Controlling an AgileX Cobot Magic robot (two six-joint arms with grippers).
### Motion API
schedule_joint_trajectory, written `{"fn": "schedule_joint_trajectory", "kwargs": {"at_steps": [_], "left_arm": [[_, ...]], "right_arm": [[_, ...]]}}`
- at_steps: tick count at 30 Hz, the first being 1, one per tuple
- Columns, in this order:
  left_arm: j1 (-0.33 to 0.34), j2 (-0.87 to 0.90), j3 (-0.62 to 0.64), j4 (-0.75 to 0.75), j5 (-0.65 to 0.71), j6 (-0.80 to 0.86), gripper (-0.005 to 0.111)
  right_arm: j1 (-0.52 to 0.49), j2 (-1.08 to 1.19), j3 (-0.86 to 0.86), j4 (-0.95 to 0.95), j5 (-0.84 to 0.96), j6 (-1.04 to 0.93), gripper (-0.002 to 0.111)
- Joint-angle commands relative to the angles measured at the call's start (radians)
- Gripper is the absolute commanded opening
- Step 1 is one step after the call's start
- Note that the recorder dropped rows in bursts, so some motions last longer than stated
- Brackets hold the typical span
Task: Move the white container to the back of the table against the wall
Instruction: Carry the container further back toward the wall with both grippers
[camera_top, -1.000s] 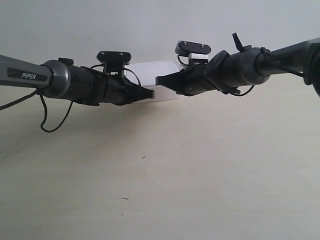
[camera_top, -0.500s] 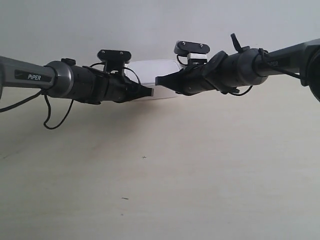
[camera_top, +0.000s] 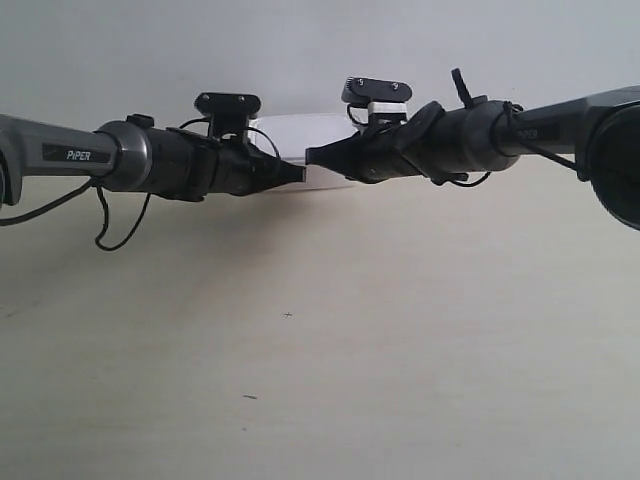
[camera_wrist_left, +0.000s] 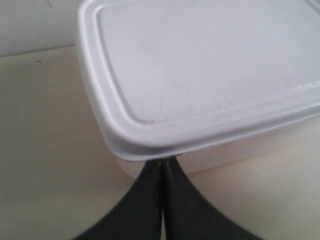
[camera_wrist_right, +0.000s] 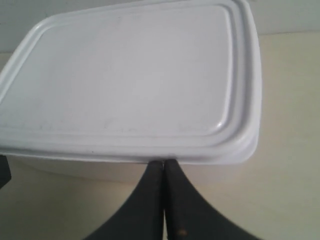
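Clearly my left gripper (camera_wrist_left: 162, 165) and right gripper (camera_wrist_right: 163, 164), clenched empty, touch the white container (camera_top: 305, 135) under its rim; wall (camera_top: 300, 50) close behind, upper centre.

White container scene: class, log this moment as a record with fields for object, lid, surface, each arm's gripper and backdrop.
object: white container, rectangular with rounded corners
lid: white lid, on, flat with a raised rim
surface: table, pale wood grain, a few dark specks
left arm: left gripper shut, tips against the container's side just under the lid rim
right arm: right gripper shut, tips against the same side under the rim
backdrop: wall, plain and pale; whether the container touches it cannot be told
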Motion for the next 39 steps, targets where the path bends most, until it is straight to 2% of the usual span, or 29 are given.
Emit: {"fn": "schedule_joint_trajectory", "kwargs": {"at_steps": [1,13,29,35,39], "left_arm": [[0.021,0.01,-0.031,-0.001,0.016,0.0,0.0],[0.035,0.071,-0.11,-0.017,0.083,-0.003,0.0],[0.037,0.087,-0.139,-0.027,0.127,-0.003,0.0],[0.04,0.087,-0.139,-0.027,0.131,-0.001,0.0],[0.047,0.087,-0.139,-0.027,0.133,-0.001,0.0]], "right_arm": [[-0.005,0.014,-0.021,-0.011,-0.013,-0.01,0.0],[-0.029,0.022,-0.021,-0.011,-0.074,-0.011,0.0],[-0.037,0.042,-0.021,-0.011,-0.081,-0.011,0.0],[-0.037,0.105,-0.129,-0.011,-0.047,-0.011,0.0],[-0.037,0.107,-0.131,-0.011,-0.053,-0.011,0.0]]}}
